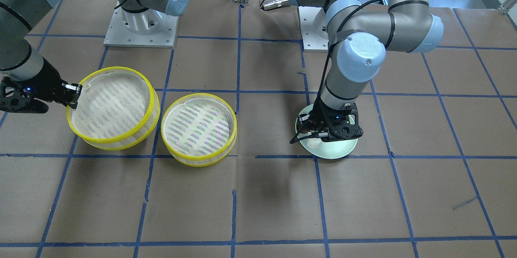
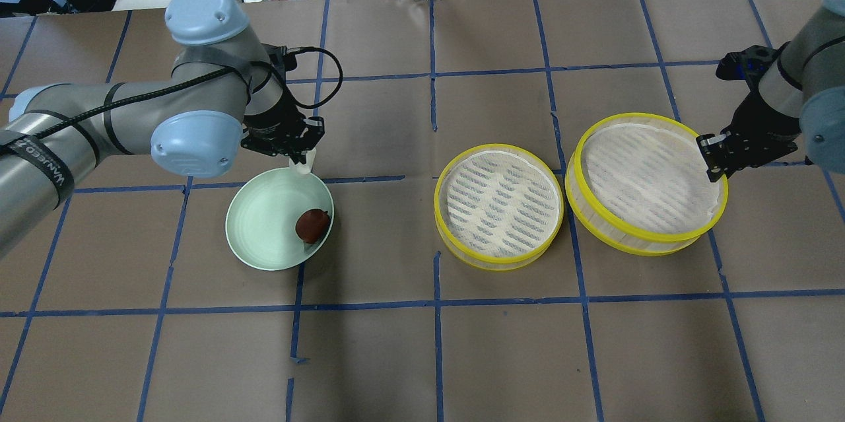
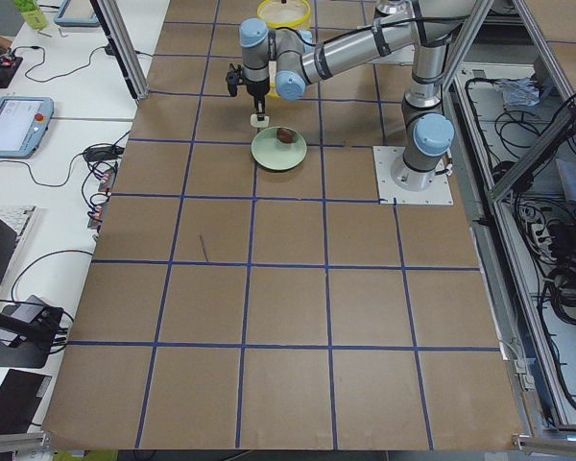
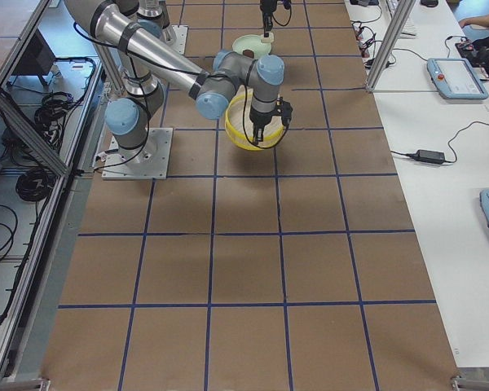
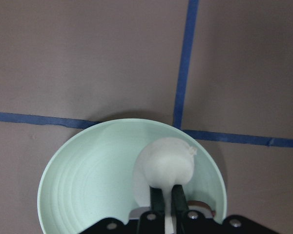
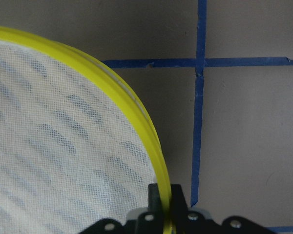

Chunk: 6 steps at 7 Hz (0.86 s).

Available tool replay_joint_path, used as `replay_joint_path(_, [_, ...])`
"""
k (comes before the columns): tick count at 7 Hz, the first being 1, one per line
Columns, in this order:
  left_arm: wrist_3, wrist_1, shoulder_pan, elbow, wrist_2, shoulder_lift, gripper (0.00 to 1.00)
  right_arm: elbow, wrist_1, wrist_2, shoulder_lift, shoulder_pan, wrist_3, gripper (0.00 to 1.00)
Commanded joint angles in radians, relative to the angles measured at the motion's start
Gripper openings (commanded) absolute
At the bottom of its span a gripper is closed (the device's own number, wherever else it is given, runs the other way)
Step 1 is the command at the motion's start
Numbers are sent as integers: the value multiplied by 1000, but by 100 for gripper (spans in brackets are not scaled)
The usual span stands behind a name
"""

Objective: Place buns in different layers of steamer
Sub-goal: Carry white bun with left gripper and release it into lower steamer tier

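My left gripper is shut on the white bun and holds it well above the far edge of the pale green plate. The left wrist view shows the bun pinched between the fingers over the plate. The dark reddish-brown bun lies on the plate's right side. Two yellow-rimmed steamer trays, both empty, stand side by side: a middle one and a right one. My right gripper is shut on the right tray's yellow rim.
The table is brown paper with a blue tape grid. The arm bases stand at the robot's edge. In the front-facing view the held tray looks slightly tilted next to the other tray. Open brown table lies in front of the trays and plate.
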<state>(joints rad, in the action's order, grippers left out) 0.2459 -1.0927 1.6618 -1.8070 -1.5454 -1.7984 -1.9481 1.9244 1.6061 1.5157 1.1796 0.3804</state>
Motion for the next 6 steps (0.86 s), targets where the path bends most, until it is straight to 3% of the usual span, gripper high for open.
replay_joint_path(1, [303, 10, 198, 76, 40, -7, 0, 0, 1, 0, 0, 2, 0, 4])
replay_joint_path(3, [479, 89, 295, 95, 138, -36, 1, 0, 1, 0, 0, 2, 0, 4])
replay_joint_path(5, [598, 212, 372, 95, 154, -114, 3, 0, 1, 0, 0, 3, 0, 4])
replay_joint_path(6, [595, 218, 372, 95, 154, -139, 35, 0, 1, 0, 0, 2, 0, 4])
